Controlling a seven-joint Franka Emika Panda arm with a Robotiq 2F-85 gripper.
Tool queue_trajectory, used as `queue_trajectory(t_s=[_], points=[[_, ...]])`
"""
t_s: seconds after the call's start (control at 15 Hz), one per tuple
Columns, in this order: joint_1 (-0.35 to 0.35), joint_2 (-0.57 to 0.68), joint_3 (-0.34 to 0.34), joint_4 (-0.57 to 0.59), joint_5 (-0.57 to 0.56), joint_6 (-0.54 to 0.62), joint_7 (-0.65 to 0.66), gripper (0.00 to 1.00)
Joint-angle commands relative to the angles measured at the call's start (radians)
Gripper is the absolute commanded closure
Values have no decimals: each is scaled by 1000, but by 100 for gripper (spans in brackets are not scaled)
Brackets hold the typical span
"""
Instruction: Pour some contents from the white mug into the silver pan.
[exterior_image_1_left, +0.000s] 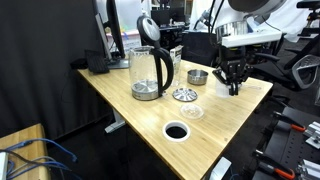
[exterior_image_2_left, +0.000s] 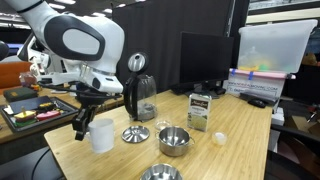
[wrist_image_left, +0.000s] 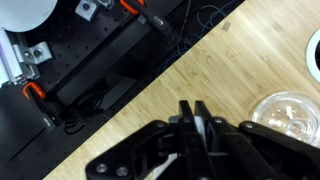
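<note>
The white mug (exterior_image_2_left: 101, 135) is held upright above the wooden table. My gripper (exterior_image_2_left: 81, 127) holds it, fingers closed on its rim. In an exterior view the gripper (exterior_image_1_left: 233, 86) is near the table's far edge and I can make out the mug there. The silver pan (exterior_image_2_left: 160, 173) is a shallow shiny dish at the bottom of an exterior view. In the wrist view the fingers (wrist_image_left: 197, 112) point at bare wood, with a clear dish's rim (wrist_image_left: 290, 100) at the right.
A glass kettle (exterior_image_1_left: 150, 72) (exterior_image_2_left: 143, 97), a ridged metal disc (exterior_image_1_left: 184, 95) (exterior_image_2_left: 135, 134) and a deeper metal tin (exterior_image_1_left: 197, 76) (exterior_image_2_left: 173, 140) stand mid-table. A small box (exterior_image_2_left: 200, 110) and a monitor (exterior_image_2_left: 205, 60) are behind. A round cable hole (exterior_image_1_left: 176, 131) is in the tabletop.
</note>
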Motion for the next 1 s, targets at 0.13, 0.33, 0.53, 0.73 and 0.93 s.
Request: queue_trajectory(t_s=[0.13,0.33,0.53,0.73,0.93], points=[[-57,7,-41,16,74,-35,80,98],[-67,0,-50,6,85,-20,111,98],[-67,7,-49,2,65,-3,100,91],[-67,7,-48,2,66,-3,104,91],[-67,7,-48,2,66,-3,104,91]])
